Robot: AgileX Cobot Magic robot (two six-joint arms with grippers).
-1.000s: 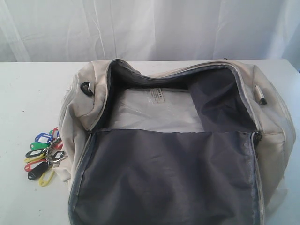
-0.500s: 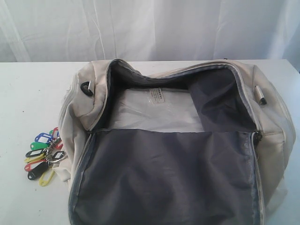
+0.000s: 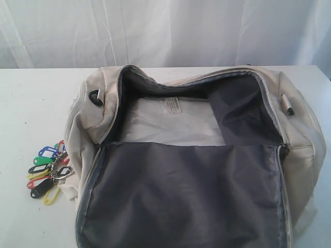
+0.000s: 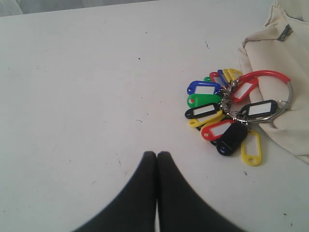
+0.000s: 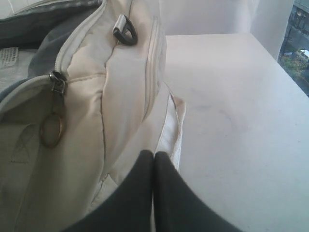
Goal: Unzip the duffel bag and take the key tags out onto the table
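Observation:
The cream duffel bag point(image 3: 93, 111) lies unzipped on the white table point(image 3: 31, 103), its grey-lined flap folded toward the front and a clear plastic sheet point(image 3: 170, 121) showing inside. The key tags point(image 3: 47, 171) lie in a coloured bunch on the table against the bag's left side. In the left wrist view the key tags point(image 4: 227, 116) rest beside the bag's fabric point(image 4: 285, 63), and my left gripper point(image 4: 157, 153) is shut and empty, a short way from them. My right gripper point(image 5: 154, 153) is shut and empty beside the bag's right end point(image 5: 120, 96). Neither gripper shows in the exterior view.
A white curtain point(image 3: 165, 31) hangs behind the table. A dark zipper pull with a metal ring point(image 5: 53, 121) hangs at the bag's right end, and a dark strap buckle point(image 5: 126, 29) sits above it. Bare tabletop point(image 5: 241, 121) stretches right of the bag.

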